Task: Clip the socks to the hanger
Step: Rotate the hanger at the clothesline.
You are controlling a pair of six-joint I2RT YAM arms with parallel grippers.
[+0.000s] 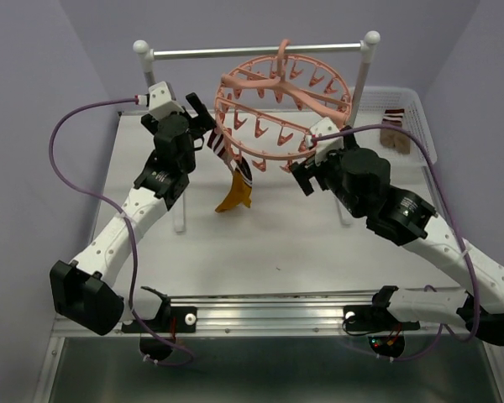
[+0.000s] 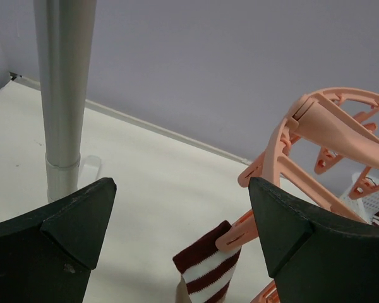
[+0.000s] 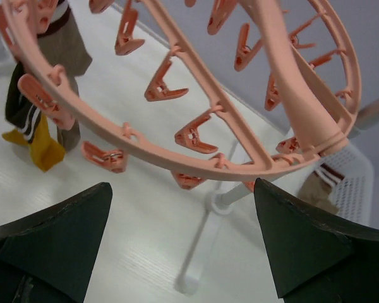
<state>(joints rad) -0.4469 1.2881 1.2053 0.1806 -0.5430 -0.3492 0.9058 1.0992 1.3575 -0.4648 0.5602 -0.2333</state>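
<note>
The salmon-pink hanger (image 1: 281, 101) hangs by its hook from the metal rail. Two socks with striped cuffs, one brown and one mustard-orange, hang on the ring's left side. In the left wrist view a pink clip (image 2: 235, 235) grips the brown sock's dark-and-white striped cuff (image 2: 208, 268). My left gripper (image 1: 203, 122) is open and empty just left of that clip, its jaws (image 2: 182, 189) apart on either side of the cuff without touching it. My right gripper (image 1: 302, 178) is open and empty under the ring's near right edge (image 3: 177, 148). More socks (image 1: 395, 133) lie in the basket.
A white-posted rail stand (image 1: 256, 52) carries the hanger; its left post (image 2: 63, 95) is close to my left gripper and its right foot (image 3: 205, 252) lies below my right gripper. A white mesh basket (image 1: 420, 113) stands at the back right.
</note>
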